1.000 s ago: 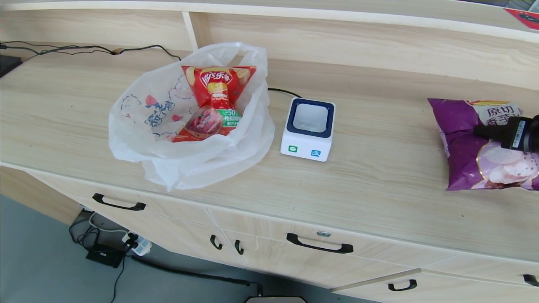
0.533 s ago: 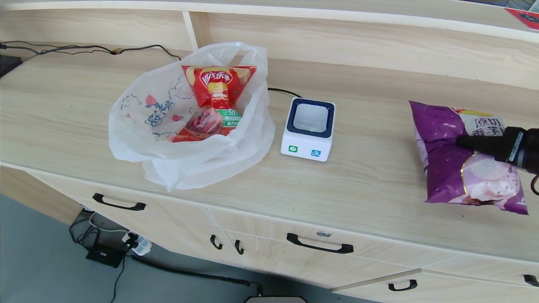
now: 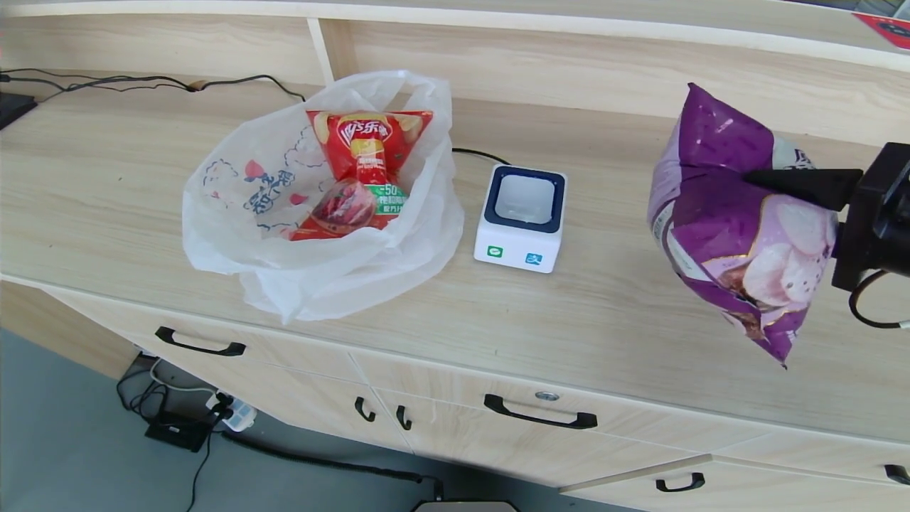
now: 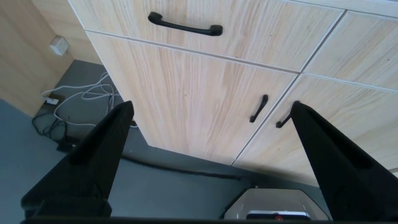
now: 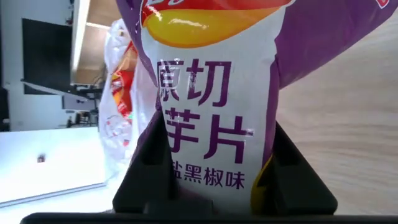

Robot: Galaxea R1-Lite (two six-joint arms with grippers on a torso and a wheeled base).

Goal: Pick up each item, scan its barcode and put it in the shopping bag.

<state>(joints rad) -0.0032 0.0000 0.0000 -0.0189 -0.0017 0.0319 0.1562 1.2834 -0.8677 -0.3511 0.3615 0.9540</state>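
Head view: my right gripper (image 3: 768,183) is clamped on the purple chips (image 3: 718,213) at the right edge of the frame. The pack is tilted and hangs clear of the counter (image 3: 618,306). The scanner (image 3: 521,217) sits at centre, well left of the chips. The shopping bag (image 3: 220,235) lies just left of the scanner, mouth open, with red chips (image 3: 366,167) inside. Left wrist view: my left gripper (image 4: 211,106) has its jaws wide and faces the cabinet doors (image 4: 186,93).

Bare counter (image 3: 611,291) between purple chip bag (image 3: 725,227) and scanner (image 3: 522,217); scanner just beside shopping bag (image 3: 227,213)
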